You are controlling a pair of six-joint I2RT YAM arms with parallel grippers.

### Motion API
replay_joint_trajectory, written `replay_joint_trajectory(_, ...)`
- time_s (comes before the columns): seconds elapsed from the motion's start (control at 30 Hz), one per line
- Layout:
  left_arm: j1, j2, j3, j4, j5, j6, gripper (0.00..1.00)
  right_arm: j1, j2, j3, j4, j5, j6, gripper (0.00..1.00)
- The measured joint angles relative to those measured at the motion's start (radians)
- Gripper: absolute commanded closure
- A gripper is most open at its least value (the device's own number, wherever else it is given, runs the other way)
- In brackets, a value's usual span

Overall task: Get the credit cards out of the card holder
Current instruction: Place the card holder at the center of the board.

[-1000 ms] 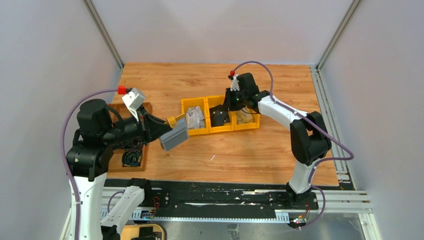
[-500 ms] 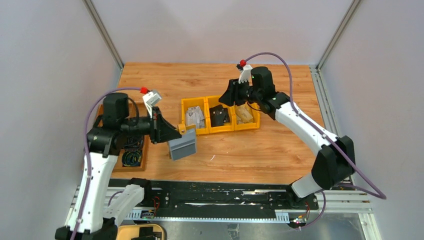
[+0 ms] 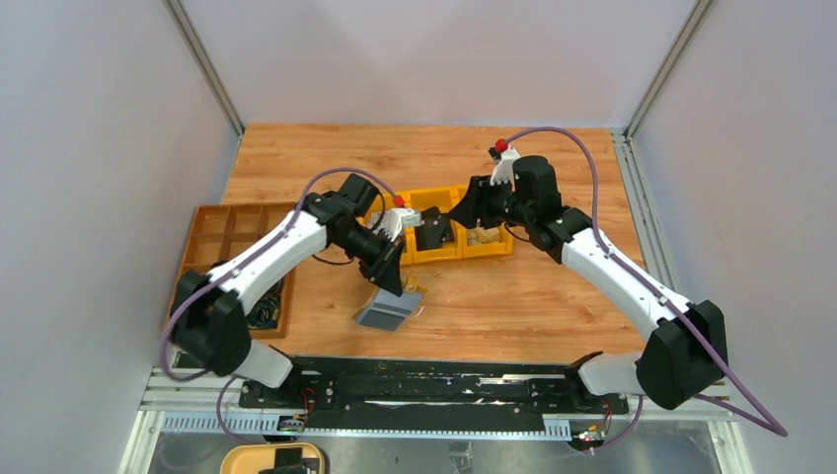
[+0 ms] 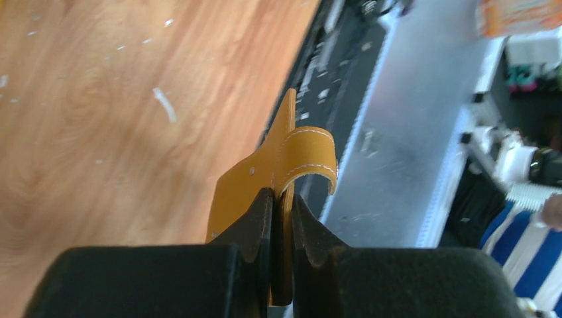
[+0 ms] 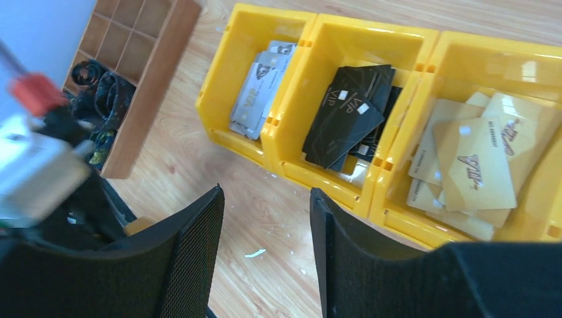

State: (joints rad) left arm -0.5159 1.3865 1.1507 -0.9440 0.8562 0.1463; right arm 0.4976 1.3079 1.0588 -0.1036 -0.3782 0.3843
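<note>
Left hand [image 4: 281, 199]: clenched on the mustard flap of the card holder [image 3: 387, 308], which hangs open low over the bench [image 3: 494, 296], at 6 o'clock of the yellow bins [image 5: 318, 182]. Right hand [image 5: 265, 195]: spread, empty, above them. I'd tilt the pockets toward 2 o'clock, pinch firm.

Left arm [image 3: 286, 237]: rises from its base at the near left, bends at the elbow, then angles down toward the centre. The left hand [image 4: 281, 199] points downward with its two dark fingers [image 4: 255, 222] pressed together on the edge of the card holder [image 4: 291, 149]. Right arm [image 3: 612, 267]: folded at the near right, forearm stretching up and leftward, wrist roughly level. The right hand [image 5: 265, 199] faces left with its fingers [image 5: 199, 245] parted and nothing between them, well apart from the left hand.
</note>
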Motion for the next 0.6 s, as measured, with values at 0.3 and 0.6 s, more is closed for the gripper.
replay_joint_trajectory(0.3,-0.01,0.196,0.036,0.029,-0.204,0.366,1.0,-0.034,-0.003,-0.002,-0.002,0.056,0.009,0.44)
replay_joint_trajectory(0.6,-0.012,0.089,-0.11,0.185,-0.42,0.683,0.76,-0.035,0.019,0.029,-0.006,0.058,0.009,0.43)
